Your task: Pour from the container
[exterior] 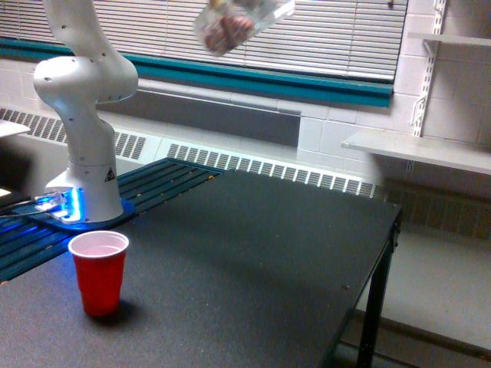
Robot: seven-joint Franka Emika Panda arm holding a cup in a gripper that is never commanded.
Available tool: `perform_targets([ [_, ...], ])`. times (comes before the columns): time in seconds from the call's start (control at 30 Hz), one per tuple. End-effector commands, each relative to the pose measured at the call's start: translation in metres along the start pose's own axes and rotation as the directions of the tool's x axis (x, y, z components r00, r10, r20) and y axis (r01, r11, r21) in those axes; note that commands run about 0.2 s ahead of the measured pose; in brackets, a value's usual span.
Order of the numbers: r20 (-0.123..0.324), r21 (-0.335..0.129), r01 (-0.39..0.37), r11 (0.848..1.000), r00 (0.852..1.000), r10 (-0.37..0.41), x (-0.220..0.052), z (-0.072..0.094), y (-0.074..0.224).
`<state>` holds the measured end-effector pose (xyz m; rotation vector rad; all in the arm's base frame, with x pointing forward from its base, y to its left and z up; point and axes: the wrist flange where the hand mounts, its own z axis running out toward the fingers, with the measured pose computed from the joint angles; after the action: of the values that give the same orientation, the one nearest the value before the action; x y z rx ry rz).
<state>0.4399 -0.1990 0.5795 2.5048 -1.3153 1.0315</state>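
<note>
Red plastic is what you meet first: a cup stands upright near the front left corner of the table, tapering toward its base, with a rolled rim and a pale pinkish inside. It casts a soft shadow on the matte black tabletop, which looks smooth and flat and reaches back to a squared far-right corner over a thin dark metal leg.

Behind the cup, at the left, you see the robot's base: glossy white, rounded casing, a fat cylinder rising to a bulbous joint, with a small warning triangle on its front. It sits on a plate lit with blue light, beside dark blue slatted bars that run back toward the wall.

Farther off, a long white vented heater cover runs along the painted block wall. Above it sits a teal sill band and pale horizontal blinds. At the right you have white shelves on slotted metal brackets.

Look up high, near the top edge and a little left of centre, for the container: clear and rounded, tilted, blurred, with pinkish-white pieces showing through its wall. It hangs in the air well above the table, far over and to the right of the cup, touching nothing you can see below it. The gripper is out of the picture, so you cannot tell how its fingers stand or what holds the container.
</note>
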Motion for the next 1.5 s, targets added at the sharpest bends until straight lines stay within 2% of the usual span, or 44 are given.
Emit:
perform_targets([
  [0.03,0.024,-0.054,-0.028,0.998,0.999,0.029,-0.024,0.013,0.020],
  [0.23,0.032,-0.097,-0.022,0.995,0.999,0.026,-0.043,0.021,0.033],
  [0.77,0.029,-0.218,-0.018,0.976,0.999,0.025,-0.085,0.027,0.056],
  [1.17,0.047,-0.297,-0.019,0.955,0.998,0.034,-0.108,0.042,0.077],
  [1.5,0.077,-0.369,-0.029,0.929,0.995,0.062,-0.122,0.065,0.102],
])
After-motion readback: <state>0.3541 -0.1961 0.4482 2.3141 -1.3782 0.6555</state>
